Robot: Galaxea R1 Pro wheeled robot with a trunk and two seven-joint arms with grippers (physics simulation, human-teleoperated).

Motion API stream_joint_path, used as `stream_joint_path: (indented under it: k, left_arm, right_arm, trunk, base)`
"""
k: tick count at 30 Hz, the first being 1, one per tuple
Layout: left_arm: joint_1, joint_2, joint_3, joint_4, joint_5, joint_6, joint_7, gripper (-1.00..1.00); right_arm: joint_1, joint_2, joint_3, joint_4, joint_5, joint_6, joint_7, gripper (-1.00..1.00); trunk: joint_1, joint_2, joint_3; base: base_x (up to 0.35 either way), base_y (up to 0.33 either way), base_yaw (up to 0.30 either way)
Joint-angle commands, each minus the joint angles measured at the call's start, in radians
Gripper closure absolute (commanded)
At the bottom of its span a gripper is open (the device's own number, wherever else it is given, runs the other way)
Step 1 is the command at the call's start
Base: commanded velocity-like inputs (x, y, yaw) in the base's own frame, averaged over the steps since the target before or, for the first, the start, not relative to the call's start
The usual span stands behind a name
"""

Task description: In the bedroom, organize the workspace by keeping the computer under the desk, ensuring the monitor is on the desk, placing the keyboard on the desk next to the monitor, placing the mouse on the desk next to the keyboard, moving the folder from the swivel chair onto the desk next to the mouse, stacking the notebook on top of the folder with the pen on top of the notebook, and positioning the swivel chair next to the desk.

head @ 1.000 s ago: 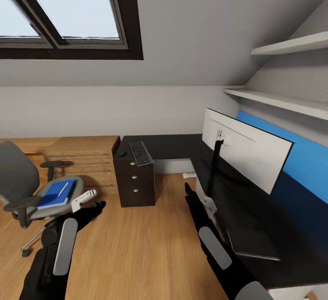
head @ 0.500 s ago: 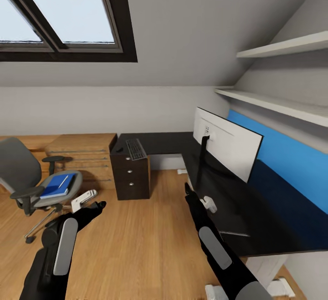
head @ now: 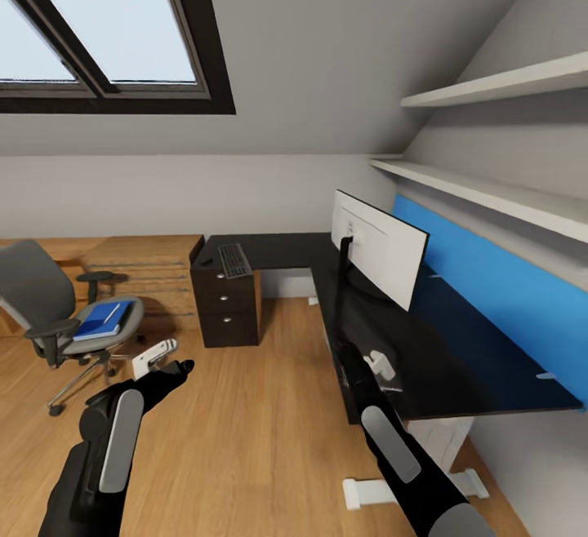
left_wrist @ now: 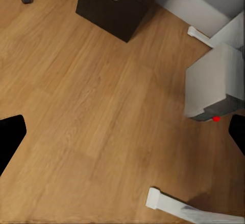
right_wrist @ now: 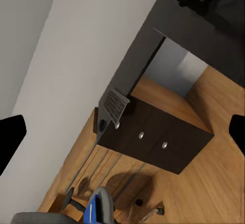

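Note:
The black L-shaped desk runs along the blue wall panel and the back wall. On it stand the monitor and, at the far end, the keyboard with a small dark mouse beside it. The grey swivel chair stands at the left, away from the desk, with the blue folder and a white pen on its seat. I cannot make out the notebook. The grey-white computer sits on the floor. My left gripper and right gripper hang open and empty, the left over the floor and the right over the desk.
A black drawer unit sits under the desk's far end, and a wooden chest stands beside it. White shelves run above the desk. A white desk foot lies on the wood floor by my right arm.
The whole view has shifted, so the camera has moved: desk, monitor and chair now look smaller and farther off. Both arms hold the same pose, grippers open.

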Motion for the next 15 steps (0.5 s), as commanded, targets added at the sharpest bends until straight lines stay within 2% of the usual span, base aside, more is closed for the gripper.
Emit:
stream_joint_path:
  k: [1,5,9,14,15]
  left_arm:
    - [-0.001,-0.001,-0.003,-0.001,0.01,0.004,0.008,-1.0]
    - [-0.001,-0.001,-0.014,-0.001,0.01,0.004,0.008,-1.0]
    - [-0.001,-0.002,-0.022,0.0,0.009,0.005,0.008,-1.0]
    - [-0.001,-0.002,-0.045,0.002,0.008,0.005,0.009,-1.0]
    - [-0.001,-0.002,-0.06,0.007,0.009,0.005,0.008,-1.0]
  right_arm:
    - [-0.001,-0.003,0.004,0.0,0.0,-0.006,-0.002,-1.0]
    - [-0.002,-0.008,0.003,0.005,0.061,-0.002,-0.013,-1.0]
    - [-0.006,-0.012,0.003,0.024,0.166,0.019,-0.041,-1.0]
    - [-0.022,-0.022,0.0,0.071,0.342,0.067,-0.107,-1.0]
    - [-0.036,-0.025,0.0,0.093,0.42,0.089,-0.132,-1.0]
  trunk:
    - [0.0,-0.002,-0.002]
    - [0.0,-0.002,-0.002]
    - [0.0,-0.002,-0.002]
    - [0.0,-0.002,-0.002]
    - [0.0,-0.002,-0.002]
  base:
    - [-0.261,-0.226,0.0]
    - [-0.168,-0.145,0.0]
    - [-0.069,-0.059,0.0]
    - [-0.026,-0.022,0.0]
    - [-0.01,-0.009,0.0]
